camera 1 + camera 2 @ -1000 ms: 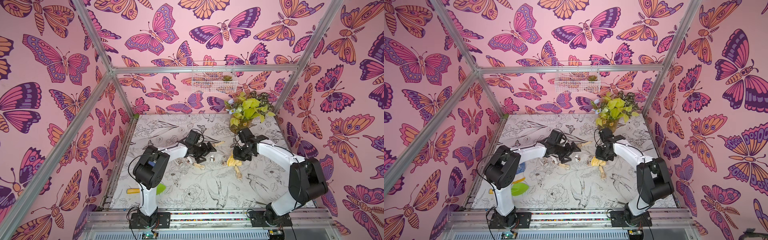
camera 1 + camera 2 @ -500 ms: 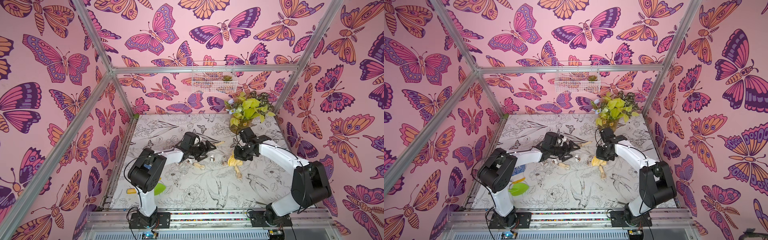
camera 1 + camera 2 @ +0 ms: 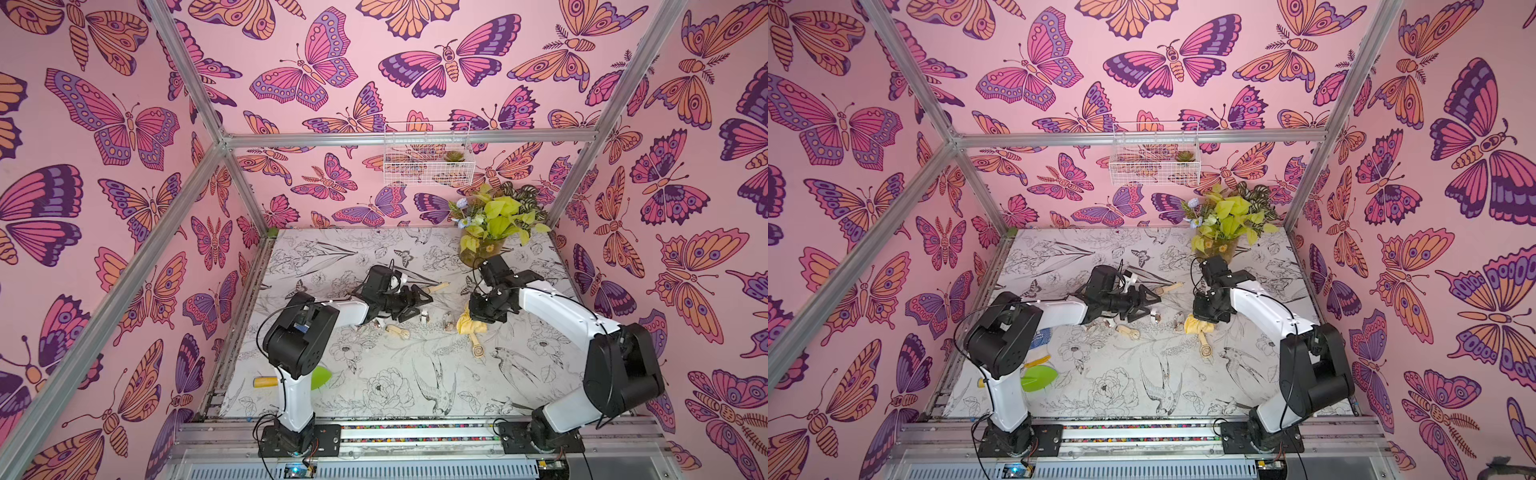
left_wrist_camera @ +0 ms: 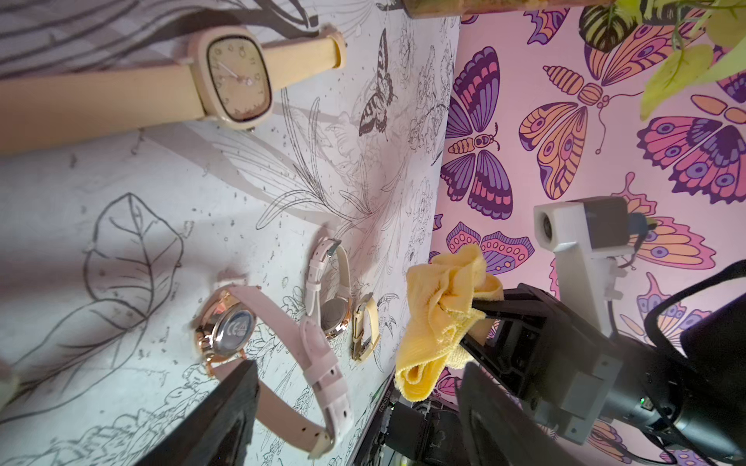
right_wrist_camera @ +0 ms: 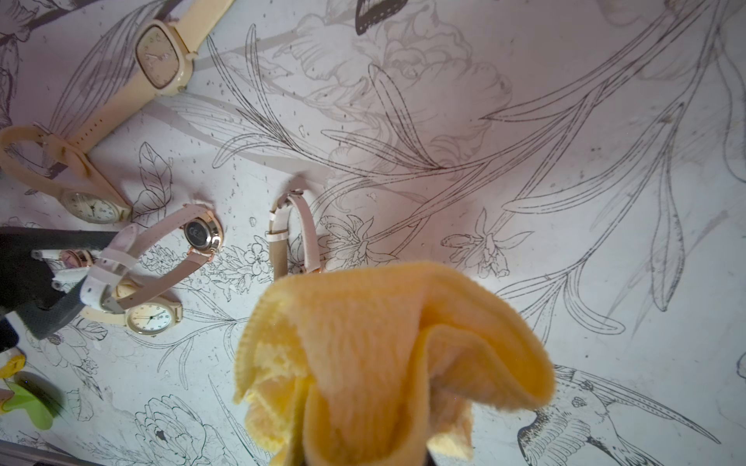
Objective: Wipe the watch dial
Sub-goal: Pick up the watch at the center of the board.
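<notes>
Several watches lie mid-table. A pink-strapped watch [image 4: 230, 329] with a rose-gold case rests dial down, and its strap [image 4: 323, 363] runs between the fingers of my left gripper [image 4: 355, 415]. That gripper is open and sits low over the watch [image 3: 419, 305]. My right gripper [image 3: 484, 311] is shut on a yellow cloth [image 5: 387, 355], which hides its fingertips and hangs just above the table [image 3: 469, 324]. Under the cloth's edge a second pale-strapped watch [image 5: 296, 238] stands on its side. A cream square watch [image 4: 238, 76] lies dial up farther off.
Two cream round-dial watches [image 5: 149, 318] [image 5: 95, 210] lie beside the left fingers, and another [image 3: 478, 351] lies nearer the front. A potted plant [image 3: 494, 224] stands at the back right under a wire basket [image 3: 428, 160]. A green object [image 3: 320, 376] and a yellow stick [image 3: 266, 382] lie at the front left.
My left gripper has risen slightly and begun to close over the pink watch and its elbow has swayed. The right arm with the cloth has hardly moved.
</notes>
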Robot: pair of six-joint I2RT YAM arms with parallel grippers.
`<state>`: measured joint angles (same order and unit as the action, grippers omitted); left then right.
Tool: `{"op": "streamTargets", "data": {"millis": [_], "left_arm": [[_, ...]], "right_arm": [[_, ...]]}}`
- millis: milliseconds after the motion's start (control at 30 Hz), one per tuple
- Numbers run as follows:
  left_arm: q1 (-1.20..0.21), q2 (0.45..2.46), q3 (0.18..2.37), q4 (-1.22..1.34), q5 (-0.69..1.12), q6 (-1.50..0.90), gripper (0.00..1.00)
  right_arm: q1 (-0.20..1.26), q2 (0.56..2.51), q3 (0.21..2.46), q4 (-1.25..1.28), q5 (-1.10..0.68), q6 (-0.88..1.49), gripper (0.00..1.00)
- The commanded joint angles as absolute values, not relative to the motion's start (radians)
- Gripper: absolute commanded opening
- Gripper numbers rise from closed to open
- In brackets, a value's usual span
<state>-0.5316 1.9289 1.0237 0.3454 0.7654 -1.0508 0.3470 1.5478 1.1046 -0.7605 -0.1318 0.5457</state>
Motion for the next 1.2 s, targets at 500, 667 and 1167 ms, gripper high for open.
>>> {"op": "streamTargets", "data": {"millis": [500, 667, 1167], "left_arm": [[-0.546, 2.108, 1.119, 0.394, 0.863, -1.129, 0.59], [-0.545, 2.135, 1.147, 0.402, 0.890, -1.142, 0.40], [-0.525, 2.160, 1.120, 0.501, 0.979, -1.183, 0.00]], "right_arm": [[0.342, 1.524, 1.099, -0.772, -0.123, 0.556, 0.00], [0.341, 1.520, 1.095, -0.772, -0.115, 0.558, 0.00], [0.341, 1.531, 1.108, -0.756, -0.128, 0.572, 0.00]]}}
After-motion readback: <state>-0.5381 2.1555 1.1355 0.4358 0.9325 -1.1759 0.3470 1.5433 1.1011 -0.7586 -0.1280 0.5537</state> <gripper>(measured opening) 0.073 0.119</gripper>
